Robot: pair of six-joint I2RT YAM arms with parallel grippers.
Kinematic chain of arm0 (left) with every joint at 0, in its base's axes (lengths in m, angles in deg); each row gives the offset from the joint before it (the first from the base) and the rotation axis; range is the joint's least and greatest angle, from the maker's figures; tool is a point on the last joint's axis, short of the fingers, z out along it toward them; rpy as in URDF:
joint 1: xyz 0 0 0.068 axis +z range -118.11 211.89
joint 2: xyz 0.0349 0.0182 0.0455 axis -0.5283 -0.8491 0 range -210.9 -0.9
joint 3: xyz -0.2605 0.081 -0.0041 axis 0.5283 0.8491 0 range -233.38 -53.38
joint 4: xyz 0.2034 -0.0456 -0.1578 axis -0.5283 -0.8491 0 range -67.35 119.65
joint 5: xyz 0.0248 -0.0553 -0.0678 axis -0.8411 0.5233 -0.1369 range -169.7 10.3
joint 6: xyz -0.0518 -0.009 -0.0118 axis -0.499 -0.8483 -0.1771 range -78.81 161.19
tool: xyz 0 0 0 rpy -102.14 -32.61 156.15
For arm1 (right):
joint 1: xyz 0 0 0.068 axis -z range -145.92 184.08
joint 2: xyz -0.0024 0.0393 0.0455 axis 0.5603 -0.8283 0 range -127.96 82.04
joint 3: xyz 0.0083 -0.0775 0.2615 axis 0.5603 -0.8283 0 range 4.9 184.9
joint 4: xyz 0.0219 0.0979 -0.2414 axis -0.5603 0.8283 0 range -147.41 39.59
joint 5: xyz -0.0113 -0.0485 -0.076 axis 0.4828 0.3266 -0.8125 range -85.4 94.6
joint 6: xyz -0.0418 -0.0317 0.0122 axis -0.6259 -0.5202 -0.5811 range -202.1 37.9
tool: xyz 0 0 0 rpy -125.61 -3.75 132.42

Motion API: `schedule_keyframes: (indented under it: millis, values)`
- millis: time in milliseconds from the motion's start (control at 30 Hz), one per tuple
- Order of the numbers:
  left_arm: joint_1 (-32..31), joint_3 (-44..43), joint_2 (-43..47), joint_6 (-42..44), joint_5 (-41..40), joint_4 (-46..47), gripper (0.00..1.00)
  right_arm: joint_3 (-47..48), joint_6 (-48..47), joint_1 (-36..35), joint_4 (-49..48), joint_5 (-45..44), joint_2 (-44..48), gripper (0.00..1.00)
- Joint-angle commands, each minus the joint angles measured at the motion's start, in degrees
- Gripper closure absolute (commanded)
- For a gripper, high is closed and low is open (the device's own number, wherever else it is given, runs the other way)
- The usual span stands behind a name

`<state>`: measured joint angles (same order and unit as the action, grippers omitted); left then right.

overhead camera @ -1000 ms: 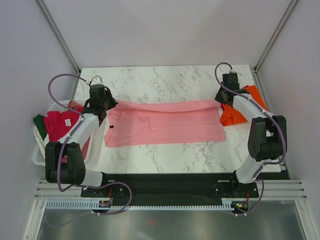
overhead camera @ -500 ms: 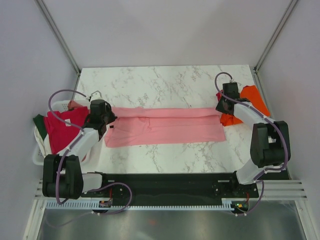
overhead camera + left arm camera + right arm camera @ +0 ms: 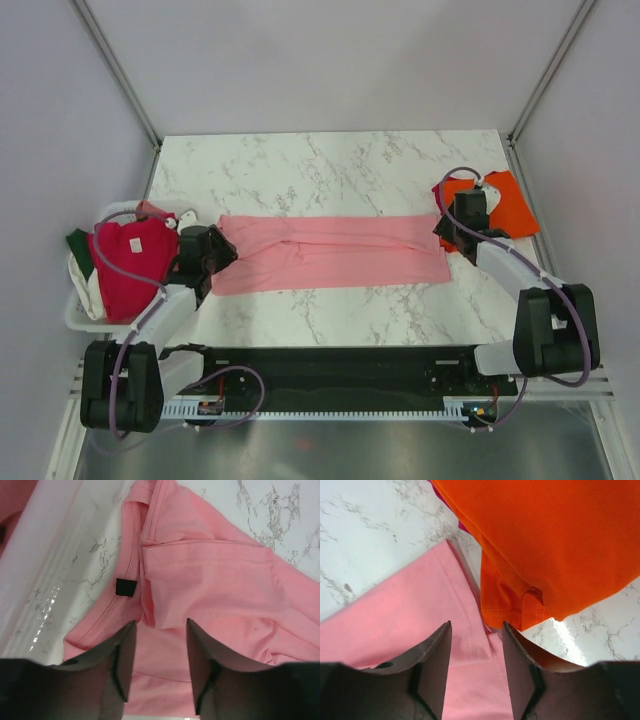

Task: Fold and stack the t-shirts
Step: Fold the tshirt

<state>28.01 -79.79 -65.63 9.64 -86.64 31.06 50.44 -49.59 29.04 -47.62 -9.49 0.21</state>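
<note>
From above, the light pink t-shirt [image 3: 330,250] lies folded into a long, narrow band across the middle of the marble surface [image 3: 330,170], running left to right. The left pincer [image 3: 218,255] is low over the band's left end and the right pincer [image 3: 445,228] is low over its right end. The bright orange t-shirt [image 3: 505,200] lies flat at the right edge of the surface, just beside the pink band's right end. At the left edge stands a white basket [image 3: 75,315] holding a crimson-red t-shirt [image 3: 130,265], with dark green cloth [image 3: 78,245] and cream cloth [image 3: 85,285] showing beside it. In the left wrist view, the left pincer's two dark fingers [image 3: 122,665] stand spread apart, clamping nothing, with pink cloth lying flat in the gap. The collar seam and a small black tag [image 3: 126,587] are just ahead of them, where a folded layer overlaps the collar. In the right wrist view, the right pincer's fingers [image 3: 520,670] are likewise parted and hold nothing, with the pink shirt's edge beneath them. The orange shirt's hem overlaps that pink edge just ahead of the fingers.
</note>
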Motion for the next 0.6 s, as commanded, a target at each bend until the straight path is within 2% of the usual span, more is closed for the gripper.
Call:
schedule_keyframes:
  millis: [0,33,200,400,567]
  values:
    - [0.01,1.36,6.36,-2.81,-1.14,2.29,0.43,-1.51,0.45,-0.06,-7.41,-0.6,5.79,0.45]
    - [0.01,1.28,8.89,-2.9,-1.49,1.67,0.37,-0.9,0.1,-0.23,-7.32,0.19,5.97,0.45]
    - [0.01,-3.98,9.98,-4.04,-0.54,-4.03,0.33,4.19,-1.58,-5.23,-8.11,10.99,2.91,0.47]
    - [0.36,-13.39,-3.1,-5.28,4.82,-5.8,0.3,13.58,1.84,-15.52,-15.39,29.96,-9.2,0.5]
    - [1.07,-23.32,-16.8,-2.47,10.28,-7.21,0.32,24.93,2.2,-22.72,-15.23,35.78,-20.29,0.5]
